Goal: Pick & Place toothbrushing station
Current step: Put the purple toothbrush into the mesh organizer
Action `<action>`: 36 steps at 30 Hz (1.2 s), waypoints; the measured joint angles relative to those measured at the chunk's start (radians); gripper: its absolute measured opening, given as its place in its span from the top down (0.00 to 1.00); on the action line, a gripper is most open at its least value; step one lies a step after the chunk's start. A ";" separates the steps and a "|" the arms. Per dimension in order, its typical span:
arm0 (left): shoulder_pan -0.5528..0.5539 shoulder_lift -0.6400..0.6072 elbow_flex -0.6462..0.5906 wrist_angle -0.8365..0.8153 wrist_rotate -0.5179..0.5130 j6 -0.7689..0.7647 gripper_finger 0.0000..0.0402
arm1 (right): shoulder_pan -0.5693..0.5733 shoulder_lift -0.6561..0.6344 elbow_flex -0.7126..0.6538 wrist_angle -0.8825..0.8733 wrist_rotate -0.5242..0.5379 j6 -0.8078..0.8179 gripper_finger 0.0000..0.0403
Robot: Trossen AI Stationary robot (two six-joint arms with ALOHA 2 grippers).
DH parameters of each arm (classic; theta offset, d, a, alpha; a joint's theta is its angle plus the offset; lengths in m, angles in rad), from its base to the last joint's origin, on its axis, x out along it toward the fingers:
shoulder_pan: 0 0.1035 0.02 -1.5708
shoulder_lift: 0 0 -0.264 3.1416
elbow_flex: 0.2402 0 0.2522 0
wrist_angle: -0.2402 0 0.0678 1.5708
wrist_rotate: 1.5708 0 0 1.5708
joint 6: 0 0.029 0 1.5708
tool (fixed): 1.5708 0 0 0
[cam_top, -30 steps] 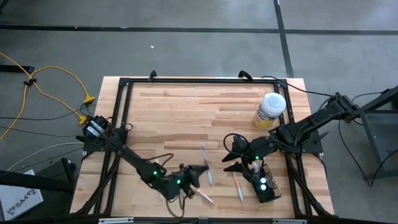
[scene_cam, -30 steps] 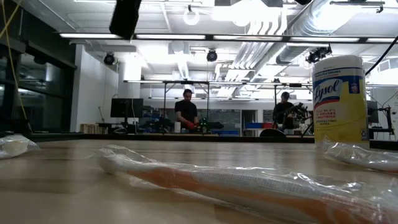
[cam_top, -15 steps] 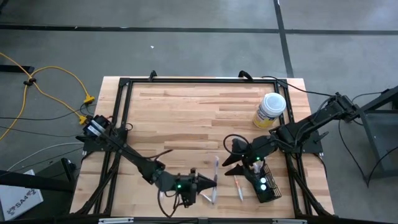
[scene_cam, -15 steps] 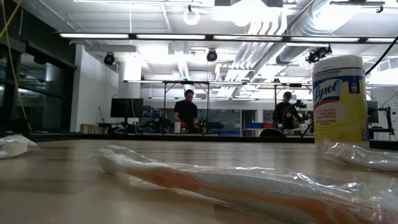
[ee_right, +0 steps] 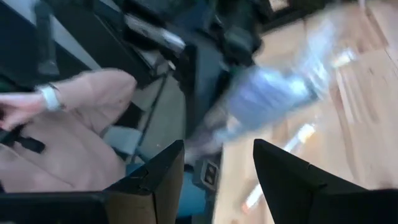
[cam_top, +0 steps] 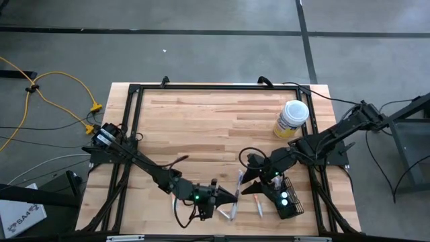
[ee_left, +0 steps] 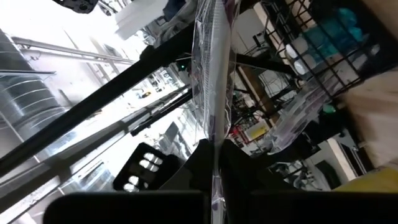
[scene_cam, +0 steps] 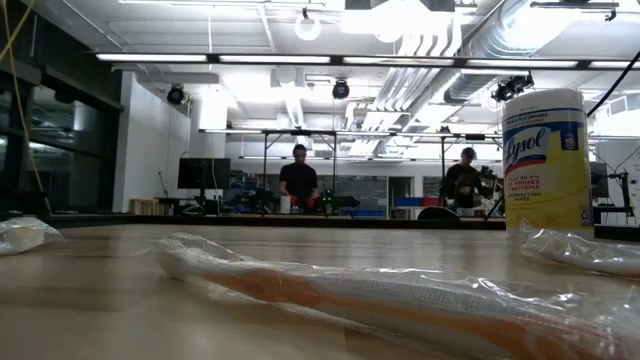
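The black wire-mesh basket (cam_top: 290, 200) stands near the table's front right corner; it also shows in the left wrist view (ee_left: 298, 56). My left gripper (cam_top: 230, 195) is left of it, shut on a toothbrush in a clear wrapper (cam_top: 239, 183). My right gripper (cam_top: 247, 179) is open and empty between that toothbrush and the basket; its fingers (ee_right: 155, 180) frame the wrapped toothbrush (ee_right: 273, 87) without touching it. Three more wrapped toothbrushes (cam_top: 259, 205) (cam_top: 228, 212) lie flat on the wood near the front edge. My left gripper pinches the wrapped toothbrush near its middle (ee_left: 214, 149) between its two fingers. The fingers come level from the table's left. The toothbrush (ee_left: 211, 56) reaches away from the fingers toward both the table's far side and its front edge.
A yellow canister with a white lid (cam_top: 292, 119) stands at the back right, also in the low view (scene_cam: 545, 150). A wrapped toothbrush (scene_cam: 400, 300) lies right before the low camera. A person's pink sleeve (ee_right: 81, 137) shows beyond the table. Bare wood lies at the table's middle and left.
My left gripper has gone toward the table's front edge with the wrapped toothbrush, up close to my right gripper and the basket. The toothbrush has stayed in the hold, pointing toward both the far side and the front edge.
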 joint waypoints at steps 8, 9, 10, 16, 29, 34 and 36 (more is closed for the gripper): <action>0.008 0.000 0.000 0.017 0.008 -0.004 0.99 | -0.003 0.007 0.001 0.062 0.011 -0.025 0.55; 0.008 0.000 0.000 0.018 0.009 -0.006 0.99 | -0.004 0.007 0.001 0.069 0.010 -0.027 0.56; 0.008 0.000 0.000 0.018 0.009 -0.008 0.99 | -0.004 0.007 0.001 0.074 0.009 -0.027 0.57; 0.008 0.000 0.000 0.018 0.011 -0.007 0.99 | -0.004 0.007 0.001 0.072 0.008 -0.027 0.65; -0.001 0.000 0.000 0.020 0.011 -0.036 0.99 | -0.005 0.007 0.001 0.069 0.007 -0.028 0.81; -0.004 0.000 0.000 0.019 0.011 -0.037 0.99 | -0.005 0.007 0.001 0.069 -0.002 -0.029 0.85; -0.004 0.000 0.000 0.019 0.011 -0.037 0.99 | -0.005 0.007 0.001 0.069 -0.002 -0.029 0.87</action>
